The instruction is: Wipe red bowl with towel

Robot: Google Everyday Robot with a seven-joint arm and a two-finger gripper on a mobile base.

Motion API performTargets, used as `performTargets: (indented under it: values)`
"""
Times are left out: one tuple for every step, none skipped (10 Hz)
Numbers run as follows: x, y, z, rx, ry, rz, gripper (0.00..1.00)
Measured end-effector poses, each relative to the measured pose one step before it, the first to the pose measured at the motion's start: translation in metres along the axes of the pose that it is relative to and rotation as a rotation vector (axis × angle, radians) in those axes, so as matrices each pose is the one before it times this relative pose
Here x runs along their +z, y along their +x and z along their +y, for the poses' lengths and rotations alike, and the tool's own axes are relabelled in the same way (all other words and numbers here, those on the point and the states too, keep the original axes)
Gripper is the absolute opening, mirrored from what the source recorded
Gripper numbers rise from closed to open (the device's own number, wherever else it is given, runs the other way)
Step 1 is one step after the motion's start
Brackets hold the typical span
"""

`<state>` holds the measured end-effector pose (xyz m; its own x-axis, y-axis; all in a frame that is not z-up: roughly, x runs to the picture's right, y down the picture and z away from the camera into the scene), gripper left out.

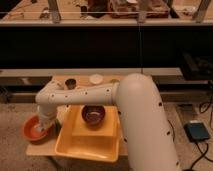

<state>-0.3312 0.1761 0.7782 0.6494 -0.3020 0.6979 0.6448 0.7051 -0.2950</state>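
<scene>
The red bowl (30,131), shallow and orange-red, sits on the wooden table's (42,147) front left corner. My white arm reaches across the table from the right and bends down at the wrist. My gripper (43,127) points down into the bowl's right half, at or just above its inside. A pale patch at the gripper's tip (40,132) may be the towel, but I cannot tell. The gripper hides part of the bowl's right rim.
A yellow tray (87,147) lies to the right of the red bowl, with a glossy dark purple-brown bowl (93,114) in it. A small dark cup (70,83) and a white round cup (95,78) stand at the table's back. A dark counter runs behind.
</scene>
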Motion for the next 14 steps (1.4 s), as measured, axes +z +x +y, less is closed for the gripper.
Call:
performTargets:
  values:
    - [0.00137, 0.00200, -0.00635, -0.00442, 0.01230, -0.00149, 0.20]
    - [0.00195, 0.00044, -0.00579, -0.00591, 0.00716, -0.00253, 0.20]
    - [0.00241, -0.00049, -0.00435, -0.00565, 0.00290, -0.00256, 0.20]
    - [0.00408, -0.00114, -0.00713, -0.01055, 0.00155, -0.00241, 0.20]
    - [0.00274, -0.00149, -0.00500, -0.00839, 0.00012, -0.00151, 0.20]
    - [0.00403, -0.00172, -0.00599, -0.01204, -0.00199, -0.00233, 0.20]
    - [0.00527, -0.00120, -0.00792, -0.01187, -0.00191, -0.00301, 0.20]
    - [0.00494, -0.00112, -0.00607, -0.01011, -0.00119, -0.00462, 0.20]
    - [0.00260, -0.00028, -0.00371, -0.00535, 0.00071, -0.00291, 0.20]
    - [0.00194, -0.00046, -0.00324, -0.00642, 0.00085, -0.00313, 0.20]
    - [0.00202, -0.00066, -0.00454, -0.01023, 0.00233, -0.00596, 0.20]
    - [0.00283, -0.00611, -0.00499, -0.01865, 0.00170, -0.01085, 0.20]
    - [0.00173, -0.00567, -0.00314, -0.01352, 0.00085, -0.00802, 0.20]
    - [0.00253, -0.00897, -0.00409, -0.02382, -0.00227, -0.00980, 0.20]
